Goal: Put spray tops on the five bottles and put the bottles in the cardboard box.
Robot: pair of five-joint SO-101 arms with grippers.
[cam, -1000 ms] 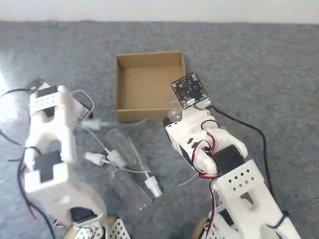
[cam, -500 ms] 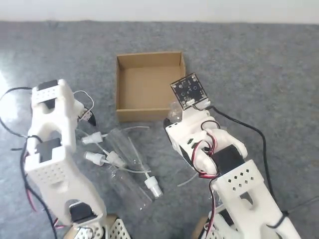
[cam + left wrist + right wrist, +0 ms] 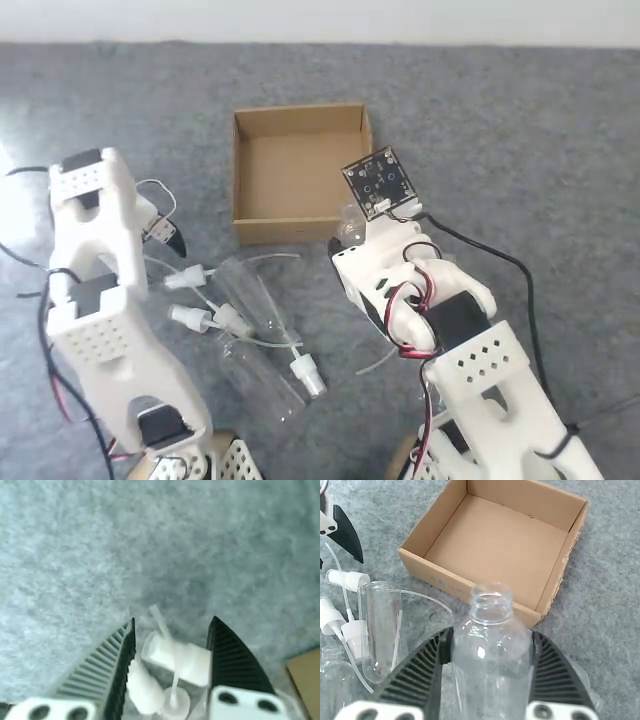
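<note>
— Spotted any change at the left gripper (image 3: 165, 237)?

— Yes. Had drawn back toward the arms' bases since a second ago, farther from the cardboard box (image 3: 290, 231). Was down at the table top with jaws about half open, gripping nothing.

— And the spray top (image 3: 186, 277) seen at its fingertips back then?

— Lay nearer the arms' bases by now, just beside one end of a lying bottle (image 3: 250, 295), in the same spot as half a second ago. Sat close by the gripper's fingertips in the high view. Showed between the two black fingers (image 3: 117, 665) in the left wrist view, apparently untouched.

— Anything else shifted?

— Nothing found. Counted a second spray top (image 3: 190, 318) and a third spray top (image 3: 310, 378) where seen before, likewise a second lying bottle (image 3: 255, 370) next to them.

— Right gripper (image 3: 491, 634)?

— Stayed put by the near right corner of the box. Was clamped tight on a clear bottle (image 3: 490, 655), neck open and pointing toward the box wall. Could also make out, from the right wrist view, one black finger of the left gripper beyond the spray tops.
</note>
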